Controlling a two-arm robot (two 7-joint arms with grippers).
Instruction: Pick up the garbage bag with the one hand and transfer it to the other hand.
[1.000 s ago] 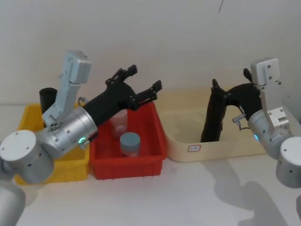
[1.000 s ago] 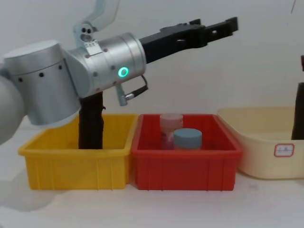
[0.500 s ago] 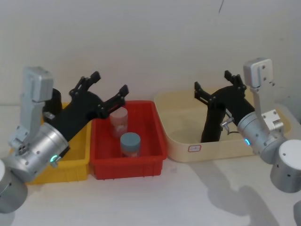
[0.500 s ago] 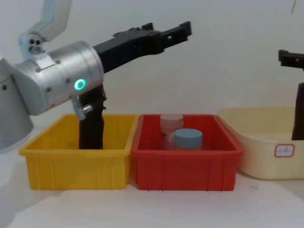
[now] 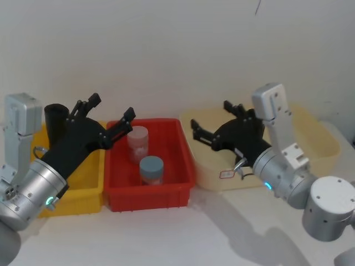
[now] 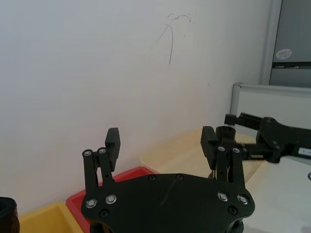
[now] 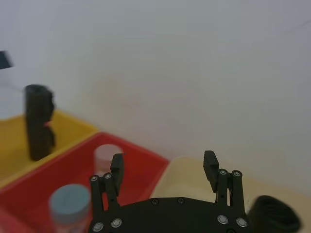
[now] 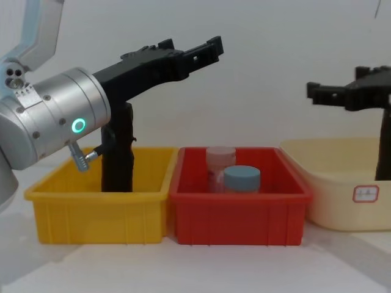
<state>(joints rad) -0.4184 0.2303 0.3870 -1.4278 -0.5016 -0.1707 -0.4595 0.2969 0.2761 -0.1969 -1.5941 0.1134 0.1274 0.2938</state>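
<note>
One garbage bag [image 8: 117, 152], a tall black roll, stands upright in the yellow bin [image 8: 91, 207]; I also see this roll [image 5: 54, 117] at the far left and from the right wrist [image 7: 39, 121]. A second black roll [image 8: 385, 143] stands in the beige tub [image 8: 342, 201], its top [image 7: 274, 213] beside my right wrist. My left gripper [image 5: 111, 106] hovers open and empty above the seam between the yellow and red bins. The left gripper [image 6: 161, 143] holds nothing between its fingers. My right gripper [image 5: 211, 117] is open and empty over the tub's left end, pointing toward the red bin [image 5: 150, 188].
The red bin holds a pinkish clear jar [image 5: 137, 141] and a blue-lidded jar [image 5: 151, 169]. The three containers sit in a row against a white wall. Bare white table lies in front of them.
The right gripper, which was on the roll in the beige tub, stayed open, left it standing there and swung left. The left arm drew back to the left, its gripper staying open.
</note>
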